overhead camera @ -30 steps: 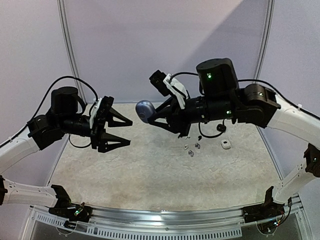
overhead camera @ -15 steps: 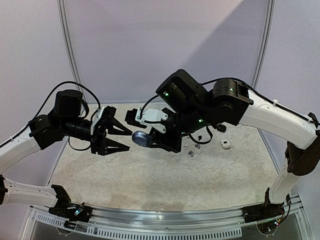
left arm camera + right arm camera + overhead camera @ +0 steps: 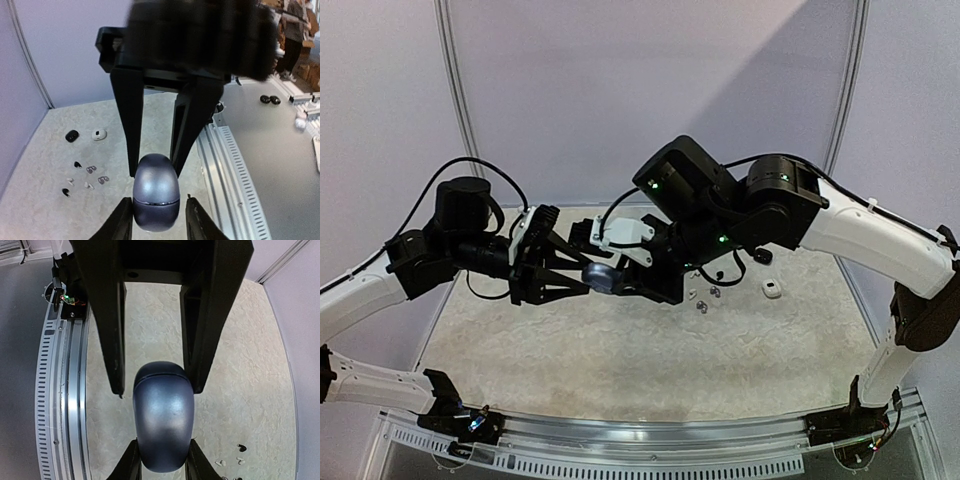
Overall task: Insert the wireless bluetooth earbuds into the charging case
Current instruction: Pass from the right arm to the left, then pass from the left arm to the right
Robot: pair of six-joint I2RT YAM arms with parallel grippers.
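Note:
A dark blue-grey, egg-shaped charging case (image 3: pixel 601 276) hangs closed in mid-air above the table's left centre. My right gripper (image 3: pixel 618 280) is shut on it from the right; in the right wrist view both fingers press the near end of the case (image 3: pixel 164 422). My left gripper (image 3: pixel 586 277) faces it from the left, with its jaws on either side of the case's other end (image 3: pixel 156 192). One finger touches the case and a small gap shows at the other. The wireless bluetooth earbuds (image 3: pixel 703 298) lie as several tiny loose pieces on the table, right of centre (image 3: pixel 85 175).
A white case (image 3: pixel 772 289) and a black case (image 3: pixel 763 256) lie on the table to the right of the earbuds. A slotted metal rail (image 3: pixel 650 440) runs along the near edge. Pale walls close in the back and sides.
My right arm swung down and left with the case, then held still. My left gripper moved right onto the case's free end while its jaws narrowed.

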